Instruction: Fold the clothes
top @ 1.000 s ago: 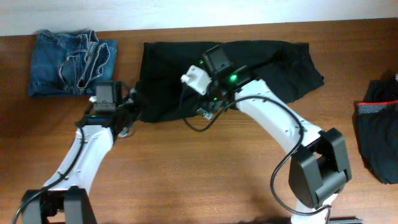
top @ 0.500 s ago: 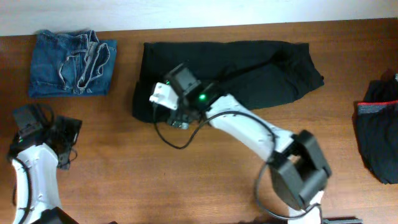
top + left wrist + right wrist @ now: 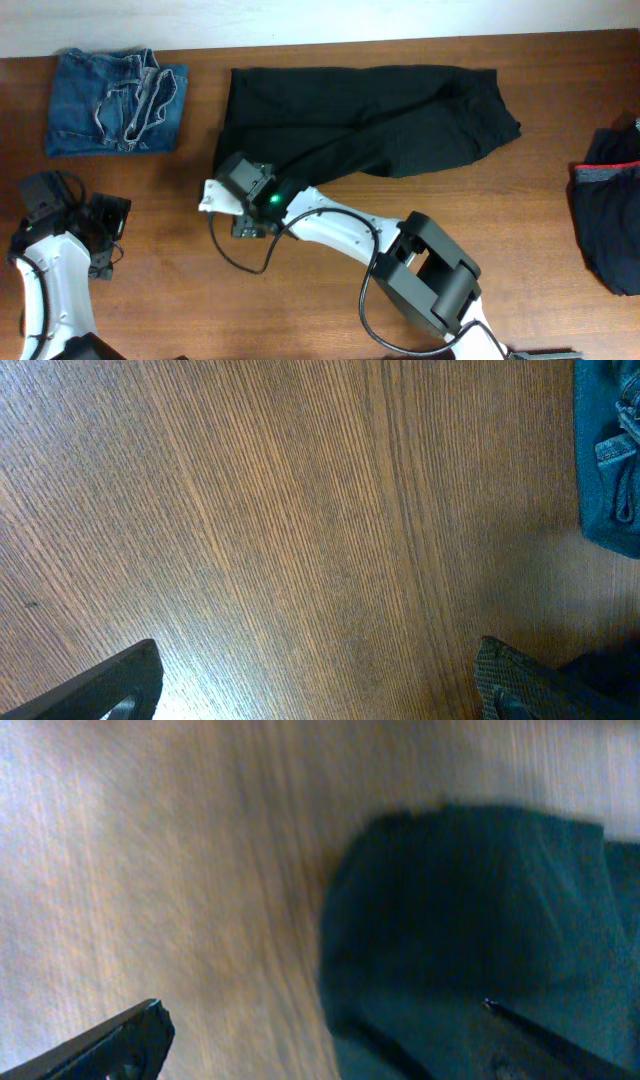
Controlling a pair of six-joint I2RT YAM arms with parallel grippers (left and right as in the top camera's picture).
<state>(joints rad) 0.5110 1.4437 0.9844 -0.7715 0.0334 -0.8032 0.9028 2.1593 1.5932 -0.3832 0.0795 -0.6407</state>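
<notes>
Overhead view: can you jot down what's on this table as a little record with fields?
table: brown wood
black trousers: laid out lengthwise at the far side
blue jeans: folded, far left corner
dark garment with a reddish band: right edge, partly out of frame
left gripper: open over bare wood, holding nothing
right gripper: open at the trousers' near left corner, holding nothing

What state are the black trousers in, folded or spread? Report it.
Half folded: the black trousers lie leg over leg, stretched out full length.
</notes>
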